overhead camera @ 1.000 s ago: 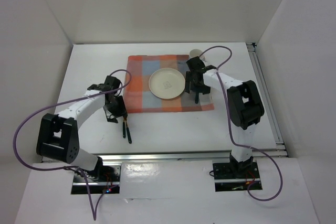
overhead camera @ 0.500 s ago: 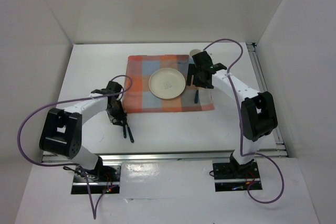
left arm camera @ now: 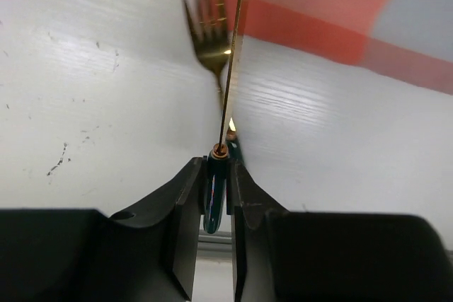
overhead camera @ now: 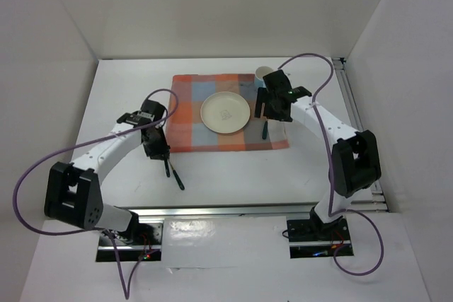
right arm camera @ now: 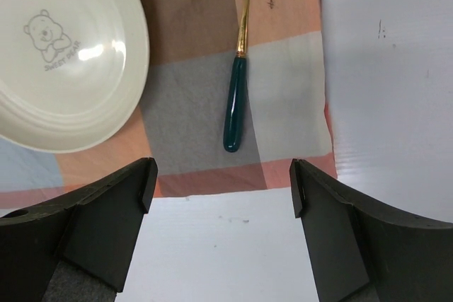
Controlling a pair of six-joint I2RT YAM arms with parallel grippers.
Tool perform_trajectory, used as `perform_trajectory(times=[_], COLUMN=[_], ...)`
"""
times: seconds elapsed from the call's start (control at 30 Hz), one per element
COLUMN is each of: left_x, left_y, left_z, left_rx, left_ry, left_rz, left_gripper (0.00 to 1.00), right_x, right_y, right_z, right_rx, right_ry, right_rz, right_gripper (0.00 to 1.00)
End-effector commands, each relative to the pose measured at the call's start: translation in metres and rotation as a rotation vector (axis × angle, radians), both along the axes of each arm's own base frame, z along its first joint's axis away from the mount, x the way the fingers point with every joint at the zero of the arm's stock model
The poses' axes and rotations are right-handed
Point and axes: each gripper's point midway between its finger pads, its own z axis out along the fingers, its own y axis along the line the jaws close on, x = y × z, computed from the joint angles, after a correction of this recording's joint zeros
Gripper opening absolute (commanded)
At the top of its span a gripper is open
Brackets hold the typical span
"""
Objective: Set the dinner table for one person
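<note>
Top external coverage shows the desk (overhead camera: 127,97) filling the middle of the view ahead of both arm bases. Its long axis runs left to right, so its long sides face the bases and the far wall, and metal rails are seen along the near and right edges. At the left, the left fingers (left arm camera: 185,231) are clamped on the green handle of a thin gold utensil seen edge-on, judged to be a knife (left arm camera: 216,192). It is held above bare desk just off the near left corner of the checked cloth (overhead camera: 187,114). Beneath it a fork (left arm camera: 207,33) lies on the desk with its tines toward the cloth edge. It cannot be told whether the knife touches the fork. On the cloth, a cream plate (overhead camera: 225,112) sits near the centre. Just beside the plate on the right, a spoon (right arm camera: 237,90) lies on the cloth with its bowl toward the far side and its green handle toward the near edge. A cup (overhead camera: 264,71) stands at the far right corner of the cloth, partly hidden by the right arm. The right fingers (right arm camera: 106,224) are spread apart with nothing between them, above the near right part of the cloth. The setting is judged to be well advanced: cloth, plate, spoon and cup are placed, while the knife and the fork are not yet laid beside the plate.
</note>
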Motion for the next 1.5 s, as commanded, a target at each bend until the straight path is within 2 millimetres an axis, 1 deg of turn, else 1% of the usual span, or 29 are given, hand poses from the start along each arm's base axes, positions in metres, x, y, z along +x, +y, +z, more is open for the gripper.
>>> perform_trajectory(times=[0.0, 0.07, 0.13, 0.17, 0.2, 0.27, 0.3, 0.33, 0.37, 0.4, 0.43, 0.47, 0.5, 0.57, 0.6, 0.63, 0.7, 0.8, 0.83, 0.87, 0.93, 0.97, 1.0, 1.23, 1.27, 1.33, 1.4, 1.43, 1.47], left_x=[0.005, 0.011, 0.012, 0.019, 0.027, 0.033, 0.048, 0.053, 0.06, 0.073, 0.074, 0.084, 0.099, 0.106, 0.11, 0.118, 0.134, 0.146, 0.151, 0.157, 0.166, 0.168, 0.171, 0.178, 0.179, 0.18, 0.176, 0.175, 0.175], left_y=[-0.008, -0.019, -0.042, -0.055, -0.069, -0.105, -0.122, -0.143, -0.161, -0.181, -0.199, -0.215, -0.231, -0.258, -0.271, -0.288, -0.311, -0.33, -0.341, -0.346, -0.355, -0.356, -0.359, -0.36, -0.361, -0.358, -0.354, -0.353, -0.351], left_z=[0.042, 0.057, 0.067, 0.082, 0.085, 0.097, 0.117, 0.106, 0.111, 0.128, 0.128, 0.108, 0.12, 0.113, 0.087, 0.096, 0.084, 0.07, 0.076, 0.055, 0.04, 0.044, 0.033, -0.003, 0.001, -0.001, -0.006, -0.001, 0.001], left_rx=[0.016, -0.008, -0.06, -0.091, -0.113, -0.168, -0.194, -0.201, -0.245, -0.284, -0.297, -0.297, -0.317, -0.374, -0.377, -0.408, -0.428, -0.438, -0.456, -0.447, -0.457, -0.462, -0.462, -0.439, -0.443, -0.428, -0.419, -0.421, -0.41], left_ry=[-0.078, -0.11, -0.124, -0.16, -0.176, -0.199, -0.255, -0.213, -0.217, -0.263, -0.258, -0.217, -0.264, -0.239, -0.181, -0.218, -0.227, -0.223, -0.245, -0.226, -0.227, -0.236, -0.224, -0.2, -0.208, -0.205, -0.188, -0.192, -0.2], left_rz=[-0.096, -0.131, -0.205, -0.232, -0.261, -0.336, -0.35, -0.388, -0.408, -0.435, -0.469, -0.474, -0.489, -0.507, -0.511, -0.536, -0.528, -0.52, -0.524, -0.522, -0.505, -0.506, -0.494, -0.437, -0.438, -0.42, -0.417, -0.418, -0.421], left_gripper=[0.0, 0.0, 0.0, 0.0, 0.0, 0.0, 0.0, 0.0, 0.0, 0.0, 0.0, 0.0, 0.0, 0.0, 0.0, 0.0, 0.0, 0.0, 0.0, 0.0, 0.0, 0.0, 0.0, 0.0, 0.02, 0.24, 0.36, 0.5, 0.57], right_x=[-0.001, -0.006, -0.011, -0.013, -0.017, -0.025, -0.03, -0.037, -0.041, -0.047, -0.054, -0.059, -0.061, -0.075, -0.079, -0.084, -0.094, -0.104, -0.107, -0.111, -0.115, -0.117, -0.119, -0.129, -0.131, -0.133, -0.134, -0.134, -0.134], right_y=[-0.009, -0.015, -0.016, -0.021, -0.024, -0.034, -0.043, -0.048, -0.051, -0.062, -0.069, -0.075, -0.081, -0.091, -0.095, -0.1, -0.101, -0.103, -0.107, -0.106, -0.106, -0.106, -0.109, -0.114, -0.114, -0.115, -0.115, -0.115, -0.115], right_z=[0.034, 0.03, 0.039, 0.04, 0.039, 0.052, 0.05, 0.061, 0.065, 0.064, 0.074, 0.077, 0.081, 0.09, 0.09, 0.089, 0.094, 0.098, 0.093, 0.094, 0.094, 0.095, 0.093, 0.098, 0.1, 0.098, 0.101, 0.101, 0.101], right_rx=[0.026, 0.024, 0.038, 0.039, 0.038, 0.071, 0.069, 0.095, 0.117, 0.112, 0.131, 0.138, 0.149, 0.16, 0.161, 0.167, 0.186, 0.202, 0.195, 0.202, 0.2, 0.2, 0.197, 0.175, 0.178, 0.168, 0.171, 0.171, 0.171], right_ry=[-0.077, -0.06, -0.076, -0.08, -0.08, -0.106, -0.106, -0.13, -0.14, -0.134, -0.161, -0.168, -0.181, -0.202, -0.209, -0.205, -0.215, -0.222, -0.206, -0.203, -0.198, -0.197, -0.19, -0.19, -0.2, -0.19, -0.2, -0.2, -0.2], right_rz=[-0.029, -0.047, -0.057, -0.066, -0.08, -0.116, -0.136, -0.155, -0.167, -0.195, -0.221, -0.241, -0.257, -0.287, -0.297, -0.323, -0.321, -0.332, -0.344, -0.338, -0.338, -0.338, -0.348, -0.354, -0.353, -0.346, -0.345, -0.345, -0.345], right_gripper=[0.88, 0.88, 0.88, 0.88, 0.88, 0.88, 0.88, 0.88, 0.88, 0.88, 0.88, 0.88, 0.88, 0.88, 0.88, 0.88, 0.88, 0.88, 0.88, 0.88, 0.88, 0.88, 0.88, 0.88, 0.88, 0.88, 0.89, 0.89, 0.89])
